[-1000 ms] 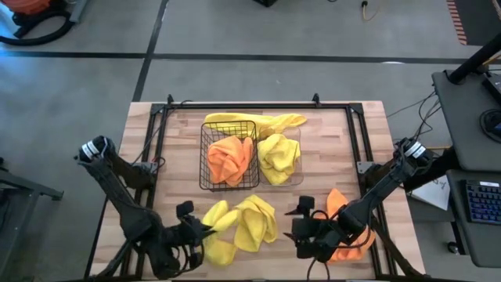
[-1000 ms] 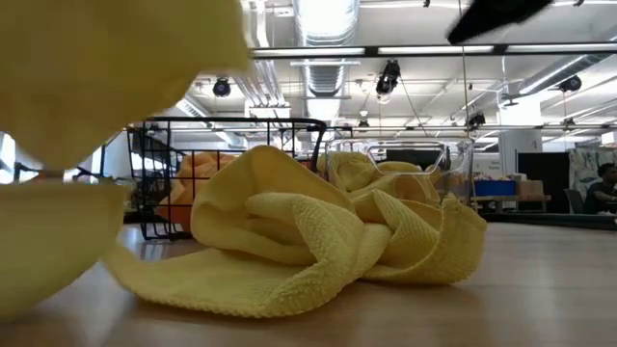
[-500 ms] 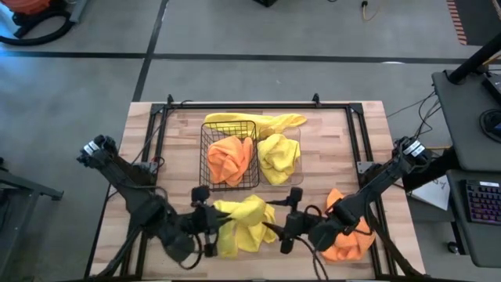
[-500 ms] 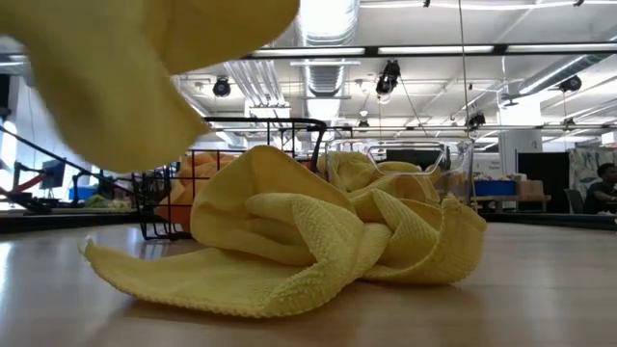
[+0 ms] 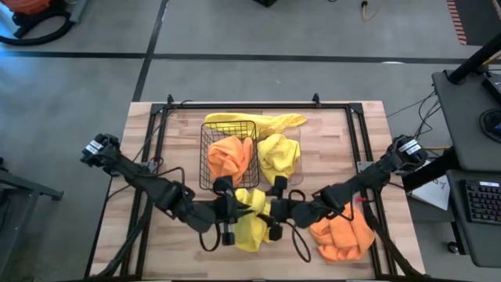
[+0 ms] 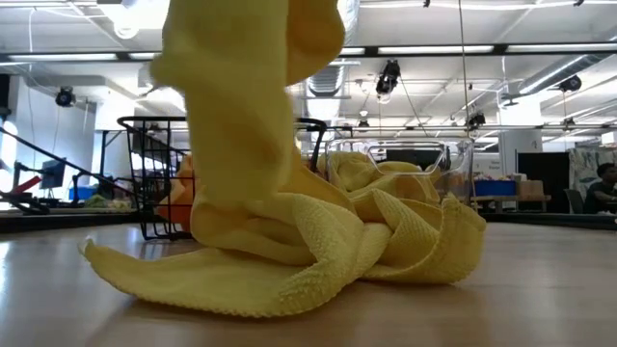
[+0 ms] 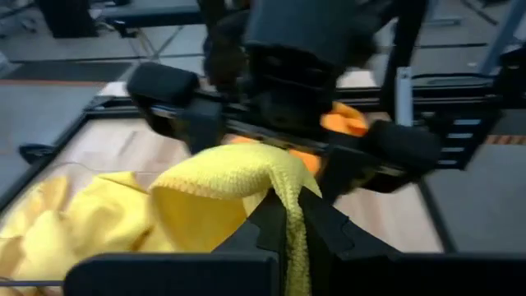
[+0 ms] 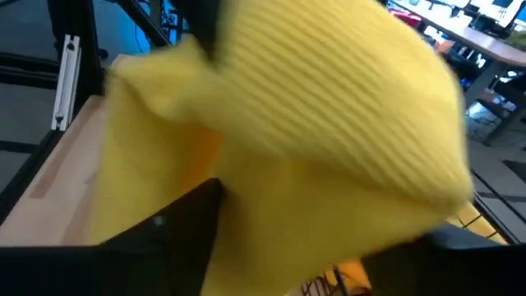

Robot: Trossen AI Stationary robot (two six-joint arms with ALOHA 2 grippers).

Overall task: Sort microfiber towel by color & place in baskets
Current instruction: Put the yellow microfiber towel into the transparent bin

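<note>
I see the left gripper (image 5: 235, 213) pinched shut on a fold of bright yellow microfiber towel (image 5: 252, 219), which hangs from its jaws above the wooden table (image 5: 329, 149). The right gripper (image 5: 270, 213) faces it across the same cloth, nearly touching; I cannot tell how its jaws stand. Just beyond both jaws sit the black wire-grid basket (image 5: 228, 155) holding orange cloth and the clear plastic basket (image 5: 280, 157) holding yellow. A crumpled orange towel (image 5: 343, 237) lies to the right of the right gripper.

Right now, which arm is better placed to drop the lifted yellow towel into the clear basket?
Left. The left gripper is pinching the yellow towel, just short of the clear basket.
</note>
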